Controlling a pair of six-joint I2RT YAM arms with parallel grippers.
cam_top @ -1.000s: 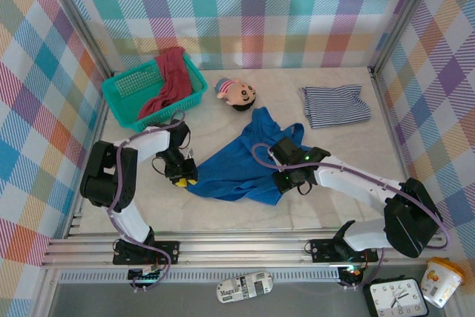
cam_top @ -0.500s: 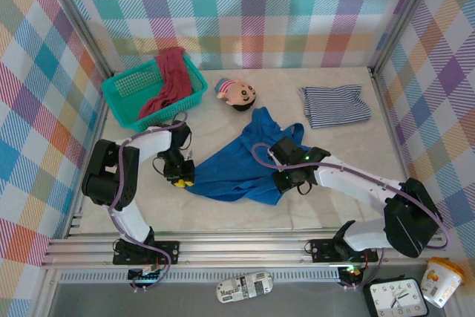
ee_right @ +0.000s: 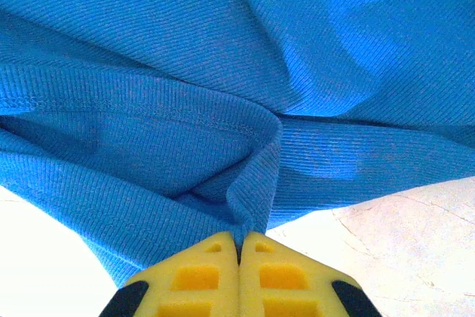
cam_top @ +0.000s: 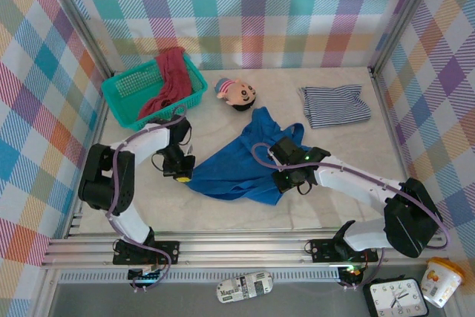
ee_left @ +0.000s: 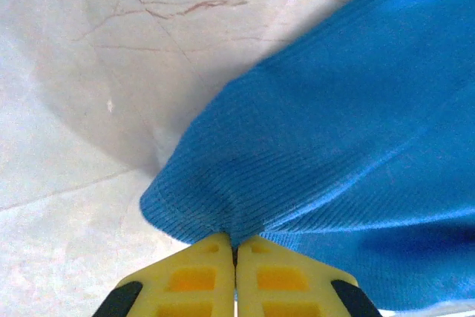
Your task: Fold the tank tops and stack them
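The bright blue tank top [cam_top: 237, 168] lies crumpled on the middle of the table. My left gripper [cam_top: 180, 176] is shut on its left corner, the cloth [ee_left: 334, 124] pinched between the yellow fingers [ee_left: 197, 276]. My right gripper [cam_top: 284, 181] is shut on a fold at the top's right edge [ee_right: 256, 183]. The navy-and-white striped tank top [cam_top: 335, 105] lies folded at the back right. The dark red tank top [cam_top: 169, 79] hangs over the rim of the teal basket [cam_top: 126, 93] at the back left.
A small big-headed doll [cam_top: 237, 93] lies behind the blue top. Plaid walls close in the table on three sides. Bare marble tabletop [cam_top: 326, 206] shows along the near edge.
My left gripper has closed on the left corner of the blue top and shifted slightly. The right gripper holds as before.
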